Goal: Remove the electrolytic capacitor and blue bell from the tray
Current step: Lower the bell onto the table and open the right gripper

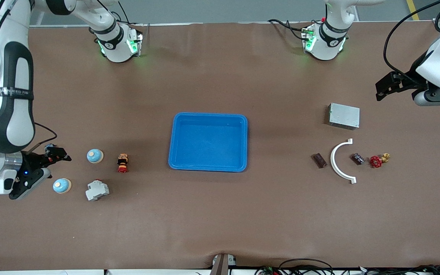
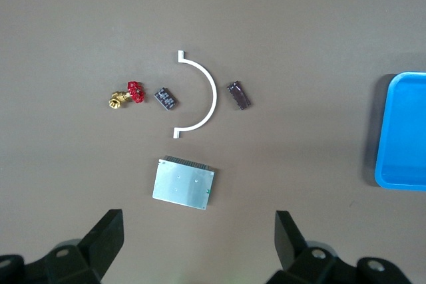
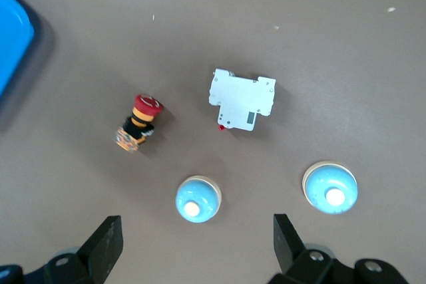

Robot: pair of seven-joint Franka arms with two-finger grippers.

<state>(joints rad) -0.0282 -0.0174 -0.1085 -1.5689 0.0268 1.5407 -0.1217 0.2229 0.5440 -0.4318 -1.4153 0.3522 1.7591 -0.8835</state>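
Note:
Two blue dome bells lie near the right arm's end of the table: one [image 1: 94, 156] [image 3: 197, 199] farther from the front camera, the other [image 1: 62, 186] [image 3: 329, 187] nearer. My right gripper [image 1: 52, 170] [image 3: 196, 247] hangs open and empty above the table beside them. Toward the left arm's end lie a dark capacitor [image 1: 358, 158] [image 2: 166, 98] and a brownish capacitor [image 1: 319, 160] [image 2: 238, 95], either side of a white arc [image 1: 342, 161] [image 2: 200, 94]. My left gripper [image 1: 397, 91] [image 2: 200, 244] is open and empty, high above that end. A blue tray [image 1: 208, 166] [image 2: 399, 164] sits mid-table, empty.
A red-and-brass valve [image 1: 376, 161] [image 2: 128, 94] lies beside the dark capacitor. A metal box [image 1: 344, 115] [image 2: 184, 183] lies farther back. A white circuit breaker [image 1: 97, 190] [image 3: 241, 99] and a red emergency-stop button [image 1: 122, 163] [image 3: 138, 123] lie by the bells.

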